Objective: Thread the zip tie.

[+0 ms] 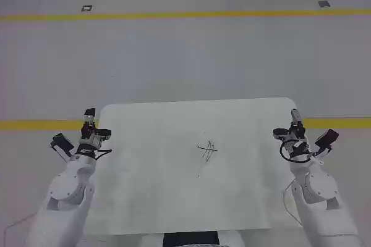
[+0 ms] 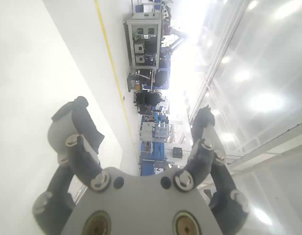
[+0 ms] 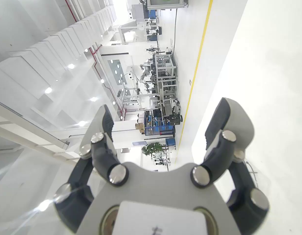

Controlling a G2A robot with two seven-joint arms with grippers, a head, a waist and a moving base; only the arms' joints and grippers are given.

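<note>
1. Crossed zip ties (image 1: 206, 150) lie on the table (image 1: 148, 185), just right of frame centre
2. Left gripper (image 1: 88, 115) at the table's left edge, jaws wide apart, empty
3. Right gripper (image 1: 295, 115) at the right edge, jaws also wide apart, empty

The left gripper (image 2: 142, 105) is hovering just beyond the left edge of the desk (image 1: 161, 185), its jaws spread wide and holding nothing. The right gripper (image 3: 164, 105) is hovering just beyond the desk's right edge, jaws likewise gaping. Both are pointing toward the desk's far side.
</note>
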